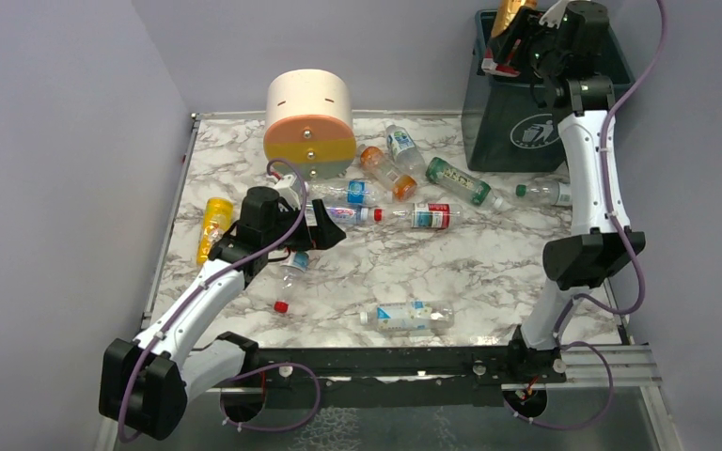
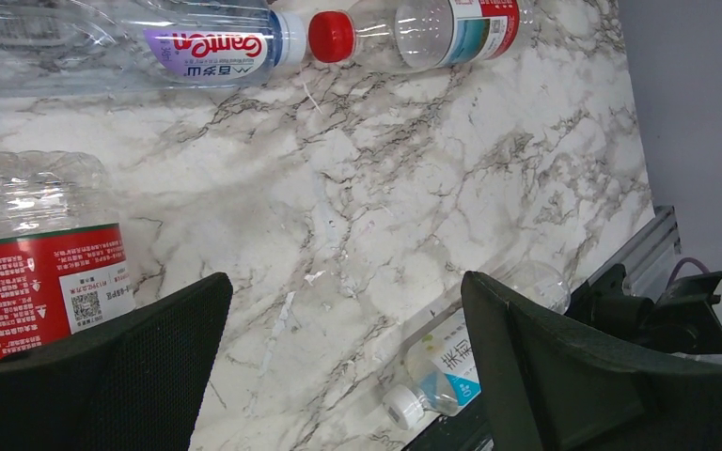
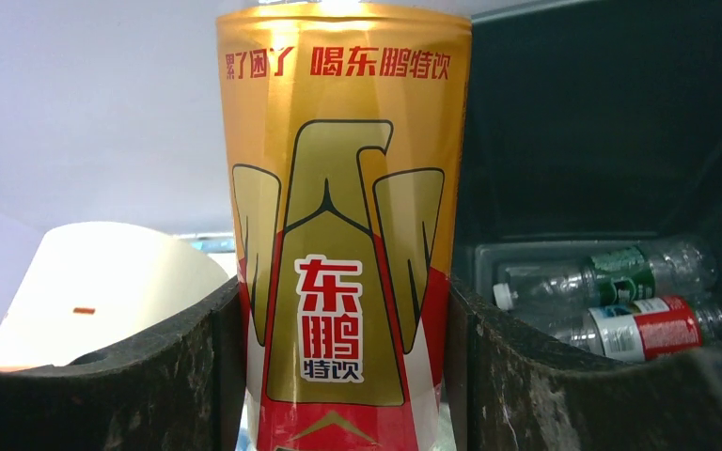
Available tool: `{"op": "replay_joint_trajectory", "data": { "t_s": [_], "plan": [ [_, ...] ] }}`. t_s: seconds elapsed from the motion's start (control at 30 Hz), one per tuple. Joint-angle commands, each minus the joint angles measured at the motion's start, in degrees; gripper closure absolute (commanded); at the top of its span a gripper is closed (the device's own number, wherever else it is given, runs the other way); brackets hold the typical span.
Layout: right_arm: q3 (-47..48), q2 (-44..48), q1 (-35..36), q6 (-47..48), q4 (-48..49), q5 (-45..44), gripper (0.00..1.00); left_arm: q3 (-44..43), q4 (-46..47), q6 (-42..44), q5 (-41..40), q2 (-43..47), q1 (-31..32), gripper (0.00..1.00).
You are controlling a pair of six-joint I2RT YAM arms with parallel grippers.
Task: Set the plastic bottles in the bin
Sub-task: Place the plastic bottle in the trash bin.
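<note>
Up at the far right corner, the right claw (image 1: 519,49) is clamped on a gold bottle (image 1: 508,13) printed with red characters, its 2 fingers (image 3: 188,366) pressed against either side of the label. The bottle stands upright in the grip, above the dark teal bin (image 1: 512,127). It seems to hang over the bin's left rim rather than squarely over the opening, though the angle makes that hard to judge. The right wrist view looks past it into the bin, where 2 bottles lie on the bottom: a green-labelled bottle (image 3: 620,263) and, just beside it, a red-labelled bottle (image 3: 644,329).

The left claw (image 2: 346,296) hangs spread wide over the marble bench (image 1: 489,272), gripping nothing. A clear bottle with a red wrapper (image 2: 42,282) lies just beside its left finger; whether they touch I cannot tell. Further out, a purple-labelled bottle (image 2: 207,42) and a red-capped bottle (image 2: 432,28) lie end to end.

More bottles are scattered on the bench: a yellow bottle (image 1: 213,225) near the left edge, an orange bottle (image 1: 385,171) beside the cream drawer unit (image 1: 310,117), and a blue-labelled bottle (image 1: 406,317) near the front edge.
</note>
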State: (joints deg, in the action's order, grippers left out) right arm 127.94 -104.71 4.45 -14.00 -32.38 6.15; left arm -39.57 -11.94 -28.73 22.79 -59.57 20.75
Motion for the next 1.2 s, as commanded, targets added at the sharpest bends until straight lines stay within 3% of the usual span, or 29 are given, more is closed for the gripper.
{"op": "replay_joint_trajectory", "data": {
  "t_s": [0.0,0.23,0.77,1.0,1.17],
  "plan": [
    [5.3,-4.6,-2.7,-2.6,5.5,5.8,0.44,-0.1,0.6,-0.7,2.2,1.5,0.4,0.01],
    [10.5,-10.0,-5.9,-5.6,8.4,9.6,0.4,-1.3,-1.0,-0.7,2.5,1.5,0.7,0.01],
    [5.7,-9.7,-6.7,-3.9,9.2,9.3,0.09,-2.4,-1.3,0.1,2.2,0.5,0.9,0.01],
    [4.8,-4.7,-6.7,-4.2,5.2,10.0,0.08,-3.8,-2.5,0.9,2.6,0.4,0.9,0.01],
    [-7.0,5.8,-6.7,-6.6,5.4,13.5,0.07,-6.2,-5.0,2.5,3.3,0.2,0.9,0.01]
  ]
}}
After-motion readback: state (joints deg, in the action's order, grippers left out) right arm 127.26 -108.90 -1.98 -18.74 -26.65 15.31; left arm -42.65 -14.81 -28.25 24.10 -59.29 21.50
